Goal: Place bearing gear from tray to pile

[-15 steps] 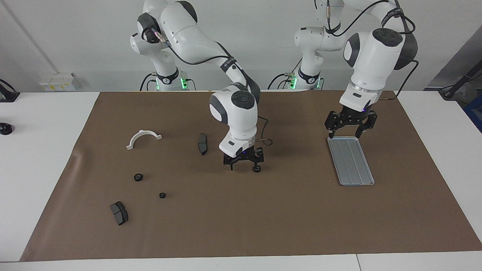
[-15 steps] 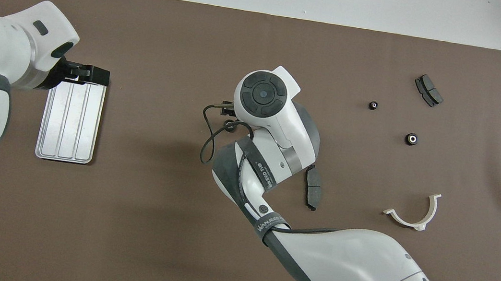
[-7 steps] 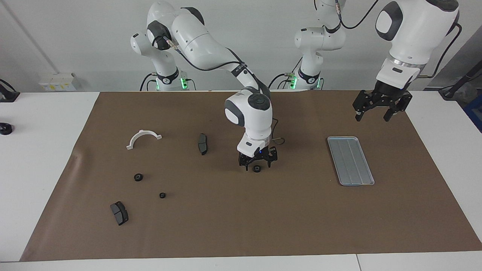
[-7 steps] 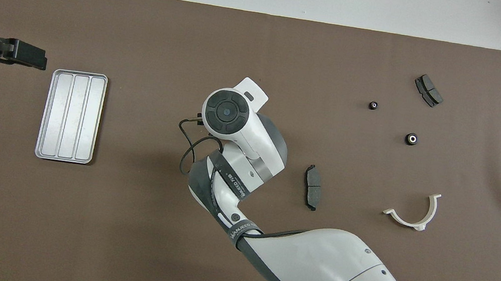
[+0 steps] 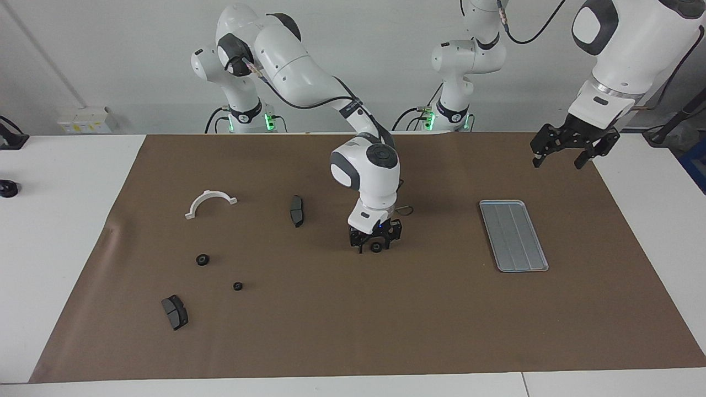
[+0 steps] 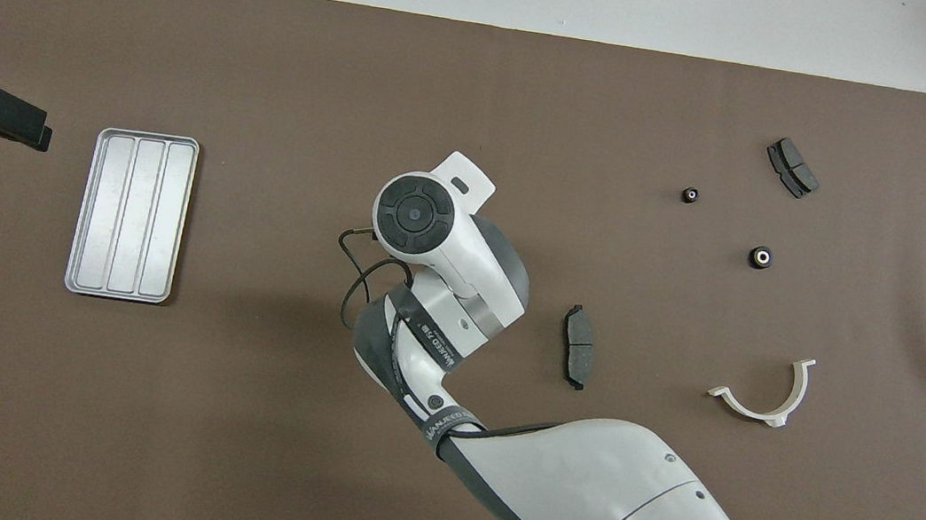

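A small black bearing gear (image 5: 376, 247) lies on the brown mat in the middle of the table, apart from the tray. My right gripper (image 5: 375, 243) is down at the mat, open, with one finger on each side of this gear. In the overhead view the right arm's wrist (image 6: 413, 213) hides both gripper and gear. The silver tray (image 5: 513, 234) (image 6: 131, 214) holds nothing. My left gripper (image 5: 571, 156) (image 6: 19, 128) hangs open and empty in the air, over the mat's edge beside the tray. The pile's white half-ring bracket (image 5: 209, 202) (image 6: 763, 396) lies toward the right arm's end.
Two more black gears (image 5: 202, 259) (image 5: 237, 286) lie near the bracket. One dark brake pad (image 5: 297, 210) (image 6: 576, 357) lies between the bracket and the right gripper. Another pad (image 5: 175, 311) (image 6: 792, 167) lies farther from the robots. A black cable loops beside the right wrist.
The left gripper rose off the tray's near end and swung toward the left arm's end. The right gripper shifted over the gear, sank to the mat and its fingers narrowed around it.
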